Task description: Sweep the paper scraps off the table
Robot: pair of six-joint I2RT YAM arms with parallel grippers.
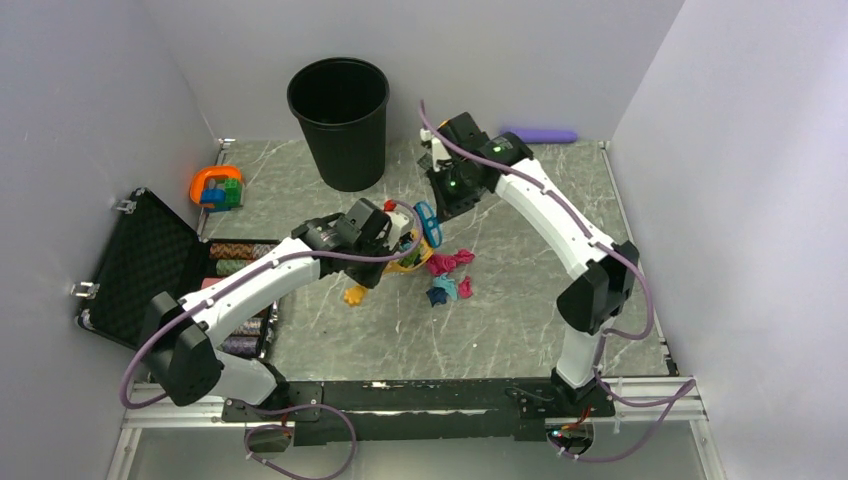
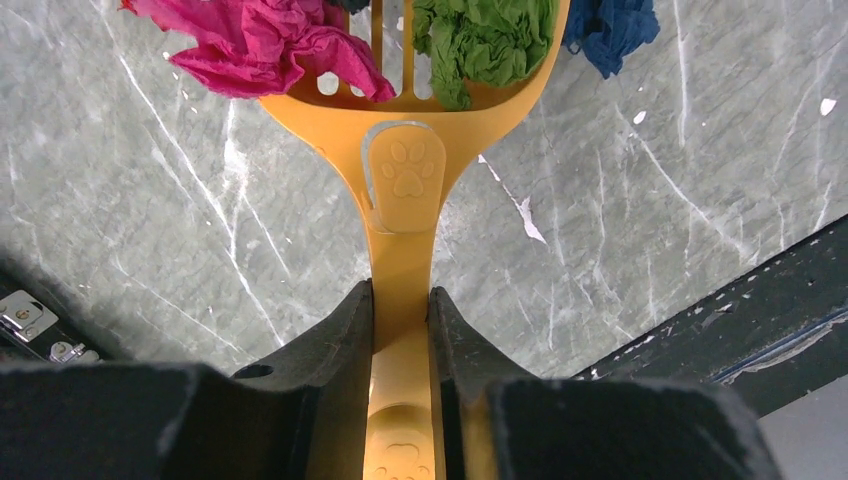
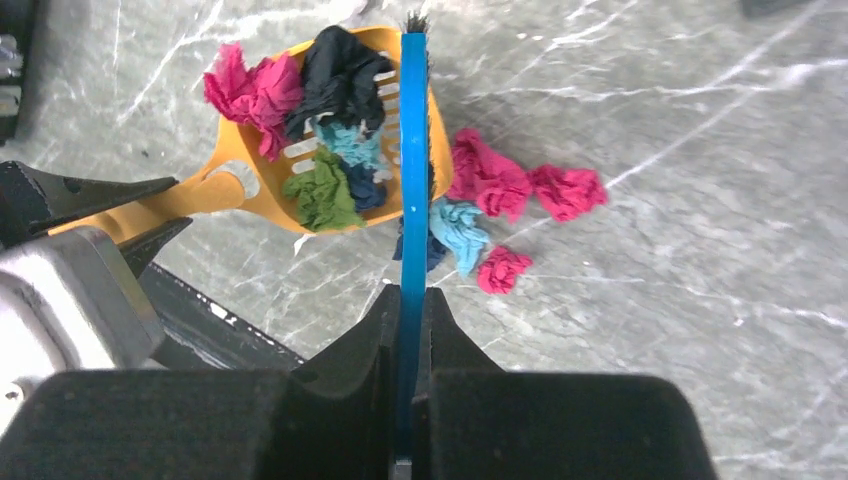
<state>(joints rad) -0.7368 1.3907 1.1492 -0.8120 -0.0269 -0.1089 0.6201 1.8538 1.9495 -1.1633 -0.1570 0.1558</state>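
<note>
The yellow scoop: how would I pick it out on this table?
Start at the black bin at the back of the table and come forward to the scoop, its handle clamped in the left gripper, a blue brush at its rim. It alone is slotted and yellow, with paw prints on its handle and paper scraps piled inside.

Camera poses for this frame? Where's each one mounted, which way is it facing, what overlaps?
Top external: above and behind the bases, looking down on the table; both arms show.
Left wrist: on the left arm, looking along the scoop at the paper scraps; left jaws clamp its handle.
Right wrist: on the right arm, looking down the blue brush; right jaws clamp it.
Shared: both wrist views show the loaded scoop.
</note>
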